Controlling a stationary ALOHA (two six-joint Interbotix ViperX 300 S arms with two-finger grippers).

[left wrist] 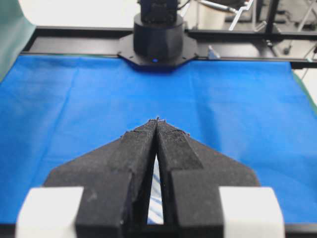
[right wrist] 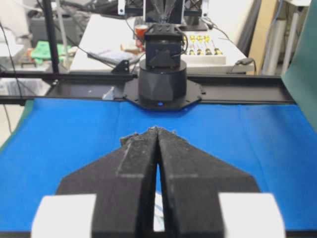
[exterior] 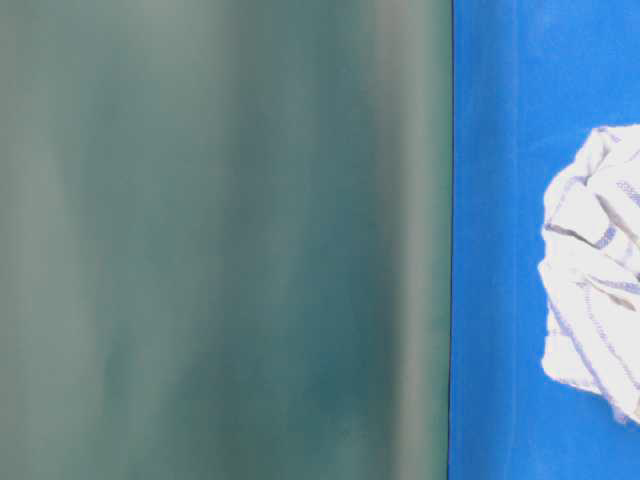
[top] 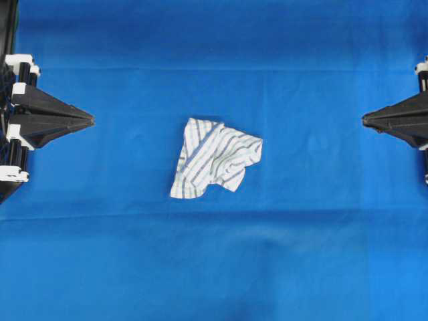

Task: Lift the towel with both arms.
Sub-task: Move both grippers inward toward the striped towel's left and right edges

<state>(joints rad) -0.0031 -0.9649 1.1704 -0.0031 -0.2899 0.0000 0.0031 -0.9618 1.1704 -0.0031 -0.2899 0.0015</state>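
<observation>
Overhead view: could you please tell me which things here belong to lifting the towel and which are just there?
Part of the job:
- towel
- left gripper, shut
- right gripper, shut

Just there:
- blue tablecloth

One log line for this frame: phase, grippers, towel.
phase: pre-reach | left gripper: shut, empty, at left edge | right gripper: shut, empty, at right edge | towel: crumpled, mid blue tablecloth, untouched

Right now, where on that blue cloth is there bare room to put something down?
Nearly everywhere. The towel lies crumpled mid-cloth. Bare blue runs between it and the left tool, between it and the right tool, and in wide bands above and below. Only the two side edges, where the arms sit, are crowded.
</observation>
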